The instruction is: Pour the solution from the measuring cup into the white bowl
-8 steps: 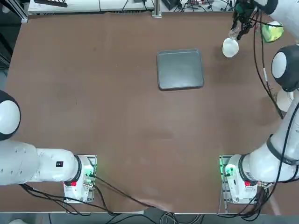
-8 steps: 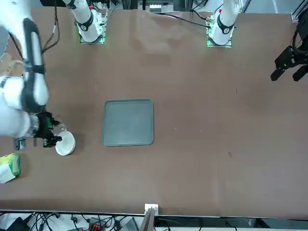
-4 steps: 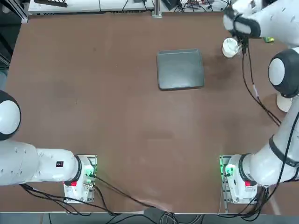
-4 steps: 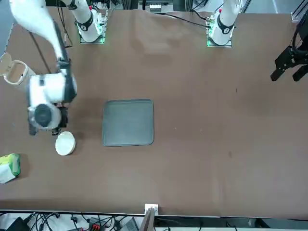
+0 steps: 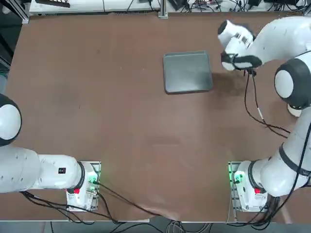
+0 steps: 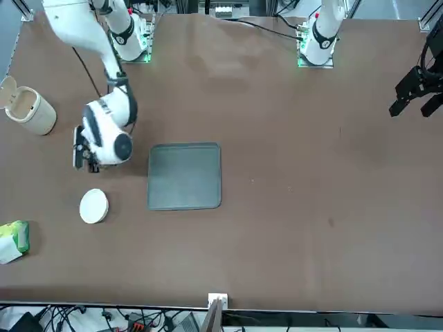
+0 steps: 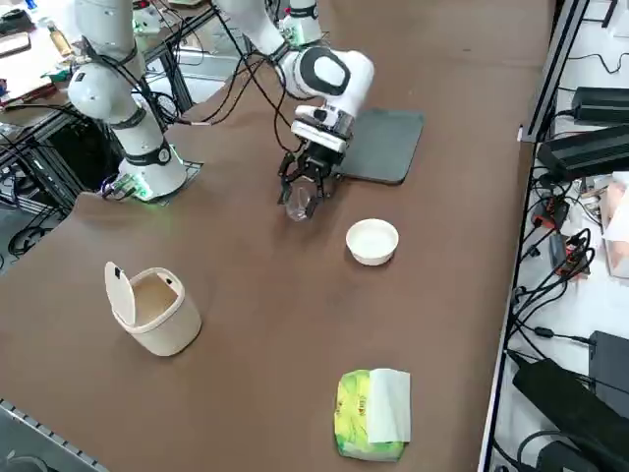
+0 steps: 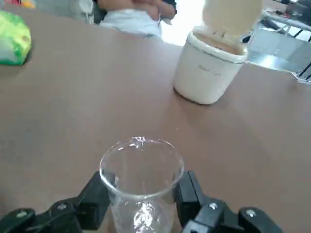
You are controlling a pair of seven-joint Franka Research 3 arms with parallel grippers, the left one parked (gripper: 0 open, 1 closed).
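The measuring cup (image 8: 141,179) is a small clear glass cup, upright between the two black fingers (image 8: 95,199) of my right gripper (image 8: 141,206), which is shut on it. From the right side, the gripper (image 7: 305,187) holds the cup (image 7: 298,205) low over the brown table. The white bowl (image 7: 372,241) stands on the table a short way from the cup. In the front view the bowl (image 6: 93,205) lies apart from the gripper (image 6: 83,158), on the far side from the arms' bases. From overhead my wrist (image 5: 235,46) hides both cup and bowl.
A dark grey tray (image 6: 185,176) lies beside the gripper, toward the table's middle. A cream container with a raised lid (image 7: 152,310) stands nearer the table's right edge, and a green packet (image 7: 371,413) lies beyond the bowl. A person (image 8: 136,12) is behind the table.
My right arm has swung back from over the white bowl toward its base, carrying the measuring cup away from the bowl. The wrist has turned and the cup now stands upright.
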